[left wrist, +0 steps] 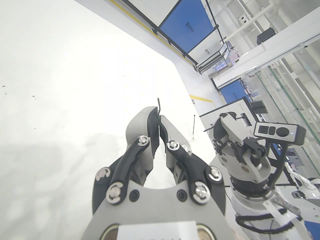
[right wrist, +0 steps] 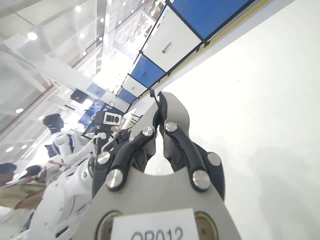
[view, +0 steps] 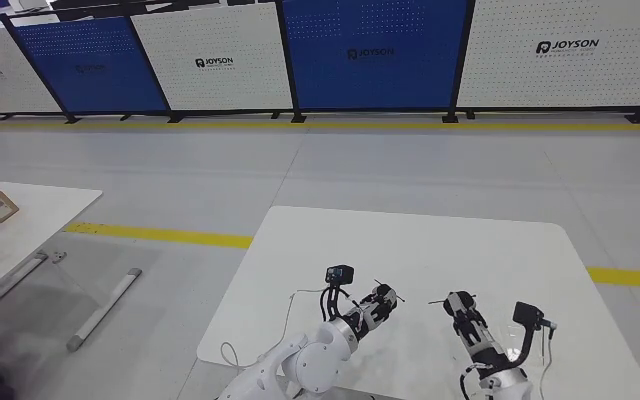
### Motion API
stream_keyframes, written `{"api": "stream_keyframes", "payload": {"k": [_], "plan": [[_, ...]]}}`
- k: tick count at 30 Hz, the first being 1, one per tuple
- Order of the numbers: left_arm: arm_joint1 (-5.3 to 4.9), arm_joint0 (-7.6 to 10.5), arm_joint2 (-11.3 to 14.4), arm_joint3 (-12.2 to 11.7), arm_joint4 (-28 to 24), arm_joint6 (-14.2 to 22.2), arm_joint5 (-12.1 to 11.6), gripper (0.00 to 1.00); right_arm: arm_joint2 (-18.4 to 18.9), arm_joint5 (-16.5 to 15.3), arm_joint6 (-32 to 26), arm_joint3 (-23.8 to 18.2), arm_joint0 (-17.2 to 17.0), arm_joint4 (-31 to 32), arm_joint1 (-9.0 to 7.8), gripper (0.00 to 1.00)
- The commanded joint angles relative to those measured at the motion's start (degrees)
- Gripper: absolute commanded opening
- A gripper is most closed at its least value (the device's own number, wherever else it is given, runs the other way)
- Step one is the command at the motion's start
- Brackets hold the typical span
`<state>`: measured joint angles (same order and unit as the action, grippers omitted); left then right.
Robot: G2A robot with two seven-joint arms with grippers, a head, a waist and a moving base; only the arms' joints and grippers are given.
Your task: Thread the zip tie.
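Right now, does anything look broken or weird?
Nothing stands out. The left gripper and right gripper are each shut on a thin black zip tie end, held apart over the table. Nothing looks spilled or broken.

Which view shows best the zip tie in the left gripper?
The left wrist view: the zip tie sticks out of the shut left gripper, close up. The top view gives a tiny sliver. The right wrist view shows the right gripper pinching a black strip.

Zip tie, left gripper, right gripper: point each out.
zip tie (right wrist: 154, 98), right wrist view, strap end sticking out past the fingertips.
left gripper (left wrist: 159, 116), left wrist view, between its shut fingertips.
right gripper (right wrist: 160, 108), right wrist view, between its shut fingertips.
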<state>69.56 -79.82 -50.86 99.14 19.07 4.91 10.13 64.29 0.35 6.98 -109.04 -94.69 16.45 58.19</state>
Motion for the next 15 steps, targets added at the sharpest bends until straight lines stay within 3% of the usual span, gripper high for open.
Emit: {"api": "stream_keyframes", "payload": {"k": [1,9,15], "plan": [[0.00,0.00,0.00,0.00,0.00,0.00,0.00,0.00,0.04,-0.06,-0.08,0.01,-0.01,-0.06,-0.01,0.00],[0.00,0.00,0.00,0.00,0.00,0.00,0.00,0.00,0.12,-0.15,-0.15,0.21,0.11,-0.16,0.06,0.00],[0.00,0.00,0.00,0.00,0.00,0.00,0.00,0.00,0.24,-6.17,-1.41,6.58,2.27,-5.83,0.92,0.00]]}}
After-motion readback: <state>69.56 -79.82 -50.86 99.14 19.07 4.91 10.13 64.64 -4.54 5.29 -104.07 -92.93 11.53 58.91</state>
